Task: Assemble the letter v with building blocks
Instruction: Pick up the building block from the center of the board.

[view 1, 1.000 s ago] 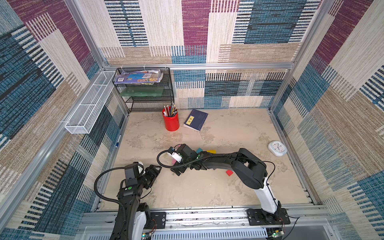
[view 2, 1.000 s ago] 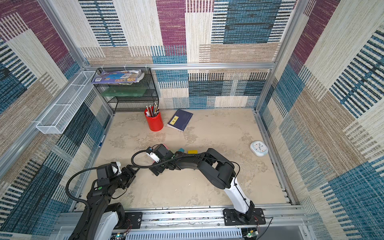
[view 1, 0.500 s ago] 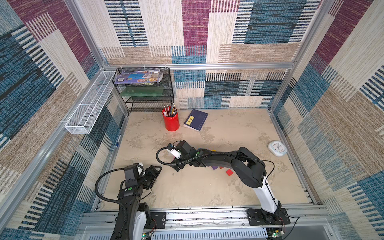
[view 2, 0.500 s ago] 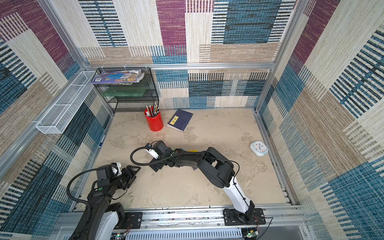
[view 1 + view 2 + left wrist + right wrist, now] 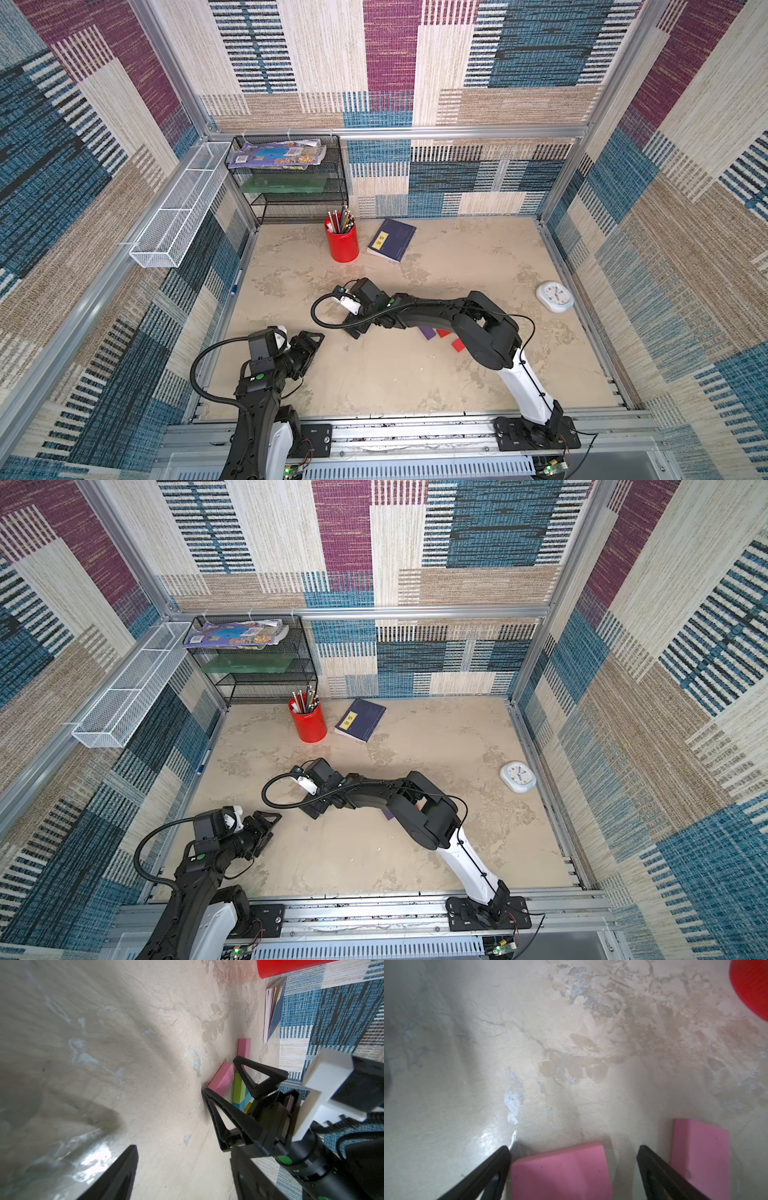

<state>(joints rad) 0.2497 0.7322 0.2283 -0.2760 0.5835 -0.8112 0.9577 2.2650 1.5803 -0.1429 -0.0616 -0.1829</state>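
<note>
Your right gripper (image 5: 573, 1148) has its jaws spread wide, straddling a pink block (image 5: 560, 1172) that lies flat on the table (image 5: 529, 1053). A second pink block (image 5: 700, 1153) lies just outside one finger. The rest sit mid-table under that arm, among them a lime green block (image 5: 238, 1088), a purple block (image 5: 428, 332) and a red block (image 5: 458, 344). Your left gripper (image 5: 312, 343) hangs open and empty nearby.

- tabletop (image 5: 374, 386): beige, mottled, scuffed
- pink block (image 5: 560, 1169): flat, between the fingers of the right gripper (image 5: 573, 1148), gap on one side
- second pink block (image 5: 700, 1153): flat, just outside one finger
- lime green block (image 5: 238, 1086), teal block (image 5: 247, 1095): just behind those fingers
- purple block (image 5: 427, 332), red block (image 5: 458, 344): farther back, beside the right arm
- red pencil cup (image 5: 341, 245), navy book (image 5: 392, 240), white clock (image 5: 555, 296): well apart from that gripper
- black wire rack (image 5: 291, 210): farthest off, back corner
</note>
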